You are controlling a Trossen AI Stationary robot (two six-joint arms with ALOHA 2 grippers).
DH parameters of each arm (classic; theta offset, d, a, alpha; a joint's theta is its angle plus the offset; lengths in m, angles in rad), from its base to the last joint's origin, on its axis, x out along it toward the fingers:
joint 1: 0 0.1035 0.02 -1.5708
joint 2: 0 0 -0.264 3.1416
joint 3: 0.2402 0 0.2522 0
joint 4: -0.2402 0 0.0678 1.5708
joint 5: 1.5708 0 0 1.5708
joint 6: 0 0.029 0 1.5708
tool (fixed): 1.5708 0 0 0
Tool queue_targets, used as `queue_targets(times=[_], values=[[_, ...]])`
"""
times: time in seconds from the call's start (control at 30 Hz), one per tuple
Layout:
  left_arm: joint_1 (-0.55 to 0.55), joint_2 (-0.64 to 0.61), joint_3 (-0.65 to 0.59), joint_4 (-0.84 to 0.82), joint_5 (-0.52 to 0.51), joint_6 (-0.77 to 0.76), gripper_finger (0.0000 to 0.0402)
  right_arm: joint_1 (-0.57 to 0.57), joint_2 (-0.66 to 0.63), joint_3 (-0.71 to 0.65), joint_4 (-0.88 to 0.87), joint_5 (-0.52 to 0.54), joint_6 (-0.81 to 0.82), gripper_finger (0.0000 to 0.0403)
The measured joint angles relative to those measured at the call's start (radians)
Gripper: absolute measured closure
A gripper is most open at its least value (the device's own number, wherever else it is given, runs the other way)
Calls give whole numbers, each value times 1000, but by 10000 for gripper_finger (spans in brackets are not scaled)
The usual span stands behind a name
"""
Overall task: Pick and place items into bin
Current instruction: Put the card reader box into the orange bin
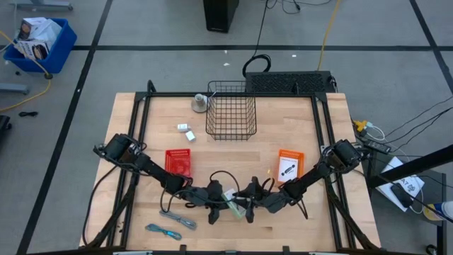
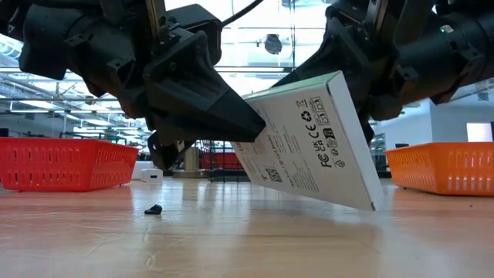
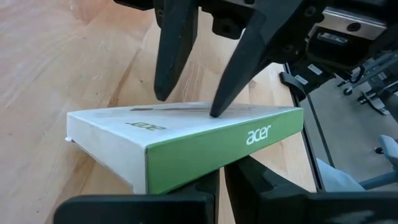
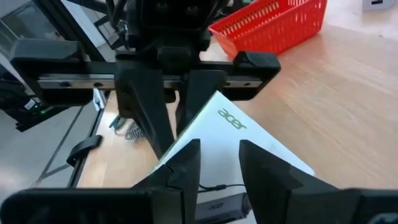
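A flat white box [image 2: 309, 143] with a green side printed "acer" [image 3: 186, 134] hangs tilted between both grippers near the table's near edge [image 1: 232, 203]. My left gripper [image 1: 219, 200] is shut on its left end, and my right gripper [image 1: 249, 204] is opening at its upper right part. Two tiny white blocks [image 1: 185, 131] lie on the table left of the wire bin [image 1: 231, 110]. A grey strip [image 1: 177, 218] and a teal-blue cord [image 1: 163, 230] lie near the near-left corner. My left gripper [image 3: 222, 180] pinches the box by its left edge [image 2: 251, 131], coming nearly level from the table's left. The box is tilted, and its low corner [image 2: 373, 207] is just above the table. My right gripper [image 4: 219, 155] comes from the table's right, slanting down, and is opening at the box's upper right edge [image 2: 340, 77]. Its fingertips [image 3: 214, 112] stand at the white face's far edge. My own fingers hide where the pads meet the box.
A red basket [image 1: 178, 163] stands behind the left gripper. An orange basket [image 1: 290, 164] holding a white item stands behind the right one. A grey round object [image 1: 200, 103] sits left of the bin. A small dark scrap [image 2: 153, 209] lies on the wood.
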Motion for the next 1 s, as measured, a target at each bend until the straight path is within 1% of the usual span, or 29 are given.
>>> queue_targets(times=[0.37,0.6,0.77,0.83,0.93,1.0], values=[[0,0,0,-6,-1,-3,371,0,-4,0,7,0,-53,292],[1,0,0,-16,-12,-6,371,3,-93,1,3,0,-192,288],[0,-1,0,-16,-32,-2,371,14,-149,1,-79,9,-225,288],[5,-1,0,-21,-46,4,371,28,-159,0,-114,33,-228,287],[18,-1,0,-47,-42,-3,371,56,-179,1,-176,60,-204,287],[19,-1,0,-63,-41,-9,371,80,-182,1,-226,96,-183,287]])
